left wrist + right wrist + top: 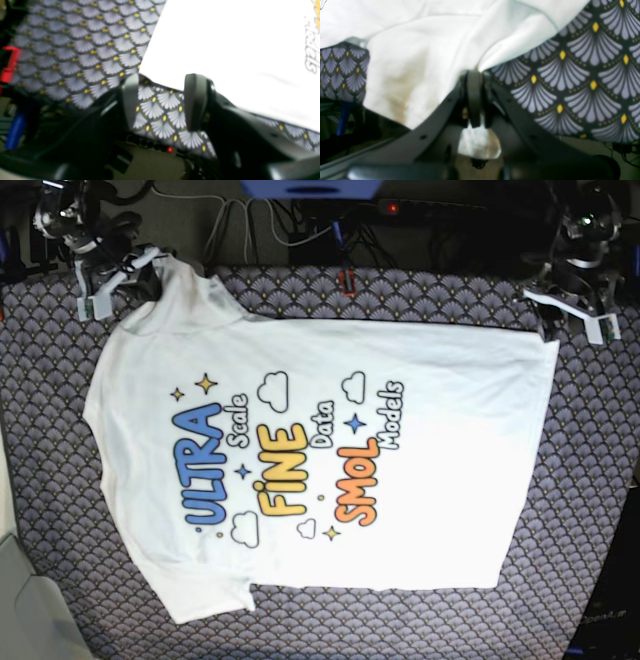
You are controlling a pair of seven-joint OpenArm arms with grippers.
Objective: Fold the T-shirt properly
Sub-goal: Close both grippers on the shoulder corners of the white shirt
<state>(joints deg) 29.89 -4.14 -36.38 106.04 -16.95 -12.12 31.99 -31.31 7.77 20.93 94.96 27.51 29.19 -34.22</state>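
Note:
The white T-shirt (pixel 300 460) lies flat and print up on the patterned tablecloth, collar end toward the left of the base view. At the back left, my right gripper (pixel 148 270) is on the upper sleeve. The right wrist view shows this right gripper (pixel 475 75) shut, with white T-shirt (pixel 420 50) fabric pinched between its fingers. At the back right, my left gripper (pixel 560 320) sits by the hem corner. In the left wrist view, the left gripper (pixel 162 82) stands open, its tips at the edge of the T-shirt (pixel 225 50), with the hem edge and tablecloth showing between them.
A fan-patterned dark tablecloth (pixel 400 300) covers the table. Cables and a power strip (pixel 330 220) run behind the back edge. A red clamp (pixel 10 65) and a blue part (pixel 15 130) show at the table's edge beside the left arm.

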